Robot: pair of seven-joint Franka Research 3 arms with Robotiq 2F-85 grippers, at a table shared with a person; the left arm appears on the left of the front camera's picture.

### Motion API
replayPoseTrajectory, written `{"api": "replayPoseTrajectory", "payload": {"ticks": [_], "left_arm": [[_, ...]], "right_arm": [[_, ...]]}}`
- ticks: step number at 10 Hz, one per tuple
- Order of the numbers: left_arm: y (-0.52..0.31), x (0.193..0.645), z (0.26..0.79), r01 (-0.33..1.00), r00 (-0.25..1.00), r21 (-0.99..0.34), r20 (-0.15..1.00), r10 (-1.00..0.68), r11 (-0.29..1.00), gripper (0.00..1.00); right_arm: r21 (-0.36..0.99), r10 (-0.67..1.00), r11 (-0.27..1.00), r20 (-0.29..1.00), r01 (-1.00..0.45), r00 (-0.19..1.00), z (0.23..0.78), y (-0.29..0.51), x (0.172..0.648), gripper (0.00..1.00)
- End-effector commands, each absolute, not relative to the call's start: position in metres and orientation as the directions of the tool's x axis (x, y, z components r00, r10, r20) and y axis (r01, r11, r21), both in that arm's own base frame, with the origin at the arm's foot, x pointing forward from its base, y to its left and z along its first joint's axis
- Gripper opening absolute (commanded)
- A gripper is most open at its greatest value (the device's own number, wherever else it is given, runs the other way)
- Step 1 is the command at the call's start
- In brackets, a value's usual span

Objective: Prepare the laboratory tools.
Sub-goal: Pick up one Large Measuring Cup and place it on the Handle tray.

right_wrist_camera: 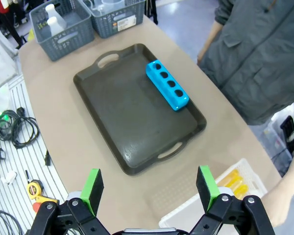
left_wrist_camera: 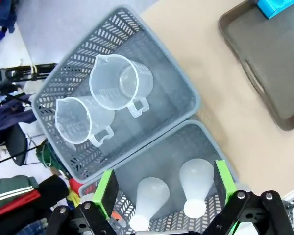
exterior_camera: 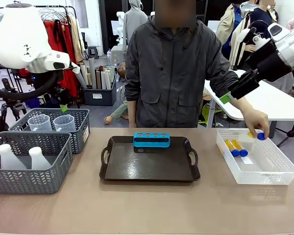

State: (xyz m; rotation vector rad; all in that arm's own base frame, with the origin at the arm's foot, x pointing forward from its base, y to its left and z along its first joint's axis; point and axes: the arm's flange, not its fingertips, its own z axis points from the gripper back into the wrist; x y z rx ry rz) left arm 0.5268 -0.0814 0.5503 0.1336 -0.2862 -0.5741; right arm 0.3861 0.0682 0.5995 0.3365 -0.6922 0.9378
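Note:
A blue tube rack (exterior_camera: 151, 140) (right_wrist_camera: 167, 85) lies on the black tray (exterior_camera: 137, 169). Two yellow blue-capped tubes (exterior_camera: 236, 148) lie in a white basket (exterior_camera: 272, 171). The person's hand (exterior_camera: 256, 122) holds another tube (exterior_camera: 260, 136) over that basket. Two clear jugs (left_wrist_camera: 120, 83) stand in the far grey basket, and two white flasks (left_wrist_camera: 196, 183) in the near one. My left gripper (left_wrist_camera: 165, 188) hangs open high above the grey baskets. High over the table's right side, my right gripper (right_wrist_camera: 149, 183) is open and holds nothing.
The two grey mesh baskets (exterior_camera: 63, 147) stand side by side at the table's left. The person stands at the far edge behind the tray. Bare tabletop (exterior_camera: 147, 205) runs along the near edge.

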Motion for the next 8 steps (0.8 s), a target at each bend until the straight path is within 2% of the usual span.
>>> {"api": "replayPoseTrajectory", "payload": {"ticks": [1, 3, 5, 8], "left_arm": [[-0.077, 0.545, 0.530, 0.451, 0.857, 0.146, 0.206, -0.473, 0.880, 1.00], [-0.068, 0.576, 0.500, 0.394, 0.888, 0.133, 0.201, -0.414, 0.909, 1.00], [-0.063, 0.593, 0.474, 0.314, 0.923, 0.114, 0.194, -0.331, 0.943, 1.00], [-0.052, 0.612, 0.440, 0.262, 0.945, 0.096, 0.177, -0.275, 0.960, 1.00]], "right_arm": [[-0.013, 0.610, 0.545, 0.693, -0.838, 0.385, 0.597, 0.067, 0.385, 1.00], [-0.013, 0.610, 0.545, 0.693, -0.838, 0.385, 0.597, 0.067, 0.385, 1.00], [-0.013, 0.610, 0.545, 0.693, -0.838, 0.385, 0.597, 0.067, 0.385, 1.00], [-0.013, 0.610, 0.545, 0.693, -0.838, 0.385, 0.597, 0.067, 0.385, 1.00]]}}
